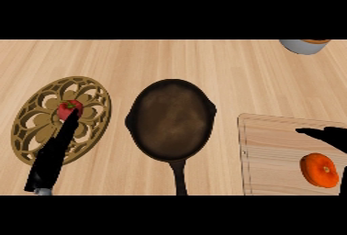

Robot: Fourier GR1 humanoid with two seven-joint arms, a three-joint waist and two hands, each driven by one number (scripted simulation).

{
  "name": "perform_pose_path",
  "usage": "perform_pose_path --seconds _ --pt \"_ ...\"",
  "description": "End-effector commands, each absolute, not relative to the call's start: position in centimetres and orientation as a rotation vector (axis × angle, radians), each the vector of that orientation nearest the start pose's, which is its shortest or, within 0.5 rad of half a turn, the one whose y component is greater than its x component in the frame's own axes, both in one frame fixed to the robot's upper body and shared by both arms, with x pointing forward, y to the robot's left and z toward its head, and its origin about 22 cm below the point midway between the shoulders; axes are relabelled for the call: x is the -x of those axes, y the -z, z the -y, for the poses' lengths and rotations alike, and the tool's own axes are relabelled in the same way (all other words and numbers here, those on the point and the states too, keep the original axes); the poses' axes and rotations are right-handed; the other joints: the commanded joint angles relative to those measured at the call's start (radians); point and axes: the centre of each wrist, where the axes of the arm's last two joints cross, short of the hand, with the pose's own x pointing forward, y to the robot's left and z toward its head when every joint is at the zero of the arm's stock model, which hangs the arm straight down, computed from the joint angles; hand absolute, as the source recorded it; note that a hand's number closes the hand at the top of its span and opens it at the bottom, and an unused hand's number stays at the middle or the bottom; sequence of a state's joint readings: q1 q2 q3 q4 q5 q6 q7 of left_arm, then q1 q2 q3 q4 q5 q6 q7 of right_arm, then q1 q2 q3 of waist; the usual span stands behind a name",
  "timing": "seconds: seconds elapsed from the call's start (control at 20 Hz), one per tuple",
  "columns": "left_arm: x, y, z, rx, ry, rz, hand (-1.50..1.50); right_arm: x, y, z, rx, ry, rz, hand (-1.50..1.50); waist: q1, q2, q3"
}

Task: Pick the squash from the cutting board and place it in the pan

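An orange, round squash (319,170) lies on the light wooden cutting board (271,151) at the right. My right hand (330,137) comes in from the right edge just above and behind the squash, apart from it, with its fingers stretched out to the left and holding nothing. The dark cast-iron pan (171,119) sits in the middle, its handle pointing toward me, with nothing in it. My left hand (54,153) stretches straight and open over the trivet at the left.
A round, golden openwork trivet (34,124) lies left of the pan with a small red fruit (69,109) on it, right at my left fingertips. A grey container (304,46) stands at the far right back. Bare wooden counter lies behind the pan.
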State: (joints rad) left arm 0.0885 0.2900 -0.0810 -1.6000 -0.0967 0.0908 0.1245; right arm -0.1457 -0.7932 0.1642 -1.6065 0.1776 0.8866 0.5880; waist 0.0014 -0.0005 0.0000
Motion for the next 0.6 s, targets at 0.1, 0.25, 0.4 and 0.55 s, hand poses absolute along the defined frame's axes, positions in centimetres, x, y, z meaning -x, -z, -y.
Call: perform_pose_path --seconds 0.1,0.25,0.4,0.55 --pt "-21.9 -1.2 -30.2 -0.347 0.258 1.372 0.00 -26.4 -11.6 35.8 0.418 -1.355 0.445 -1.50 -0.002 0.000 0.000" --pt "-21.8 -0.8 -28.3 -0.337 0.250 1.368 0.00 -26.9 -9.0 34.5 0.408 -1.360 0.442 -1.50 0.001 0.000 0.000" --pt "-22.2 -0.1 -29.1 -0.346 0.249 1.370 0.00 -25.7 -6.7 34.8 0.414 -1.369 0.434 -1.50 -0.001 0.001 0.000" --pt "-22.2 0.0 -29.5 -0.343 0.261 1.373 0.00 -27.2 -7.6 33.8 0.437 -1.363 0.446 -1.50 0.001 0.000 0.000"
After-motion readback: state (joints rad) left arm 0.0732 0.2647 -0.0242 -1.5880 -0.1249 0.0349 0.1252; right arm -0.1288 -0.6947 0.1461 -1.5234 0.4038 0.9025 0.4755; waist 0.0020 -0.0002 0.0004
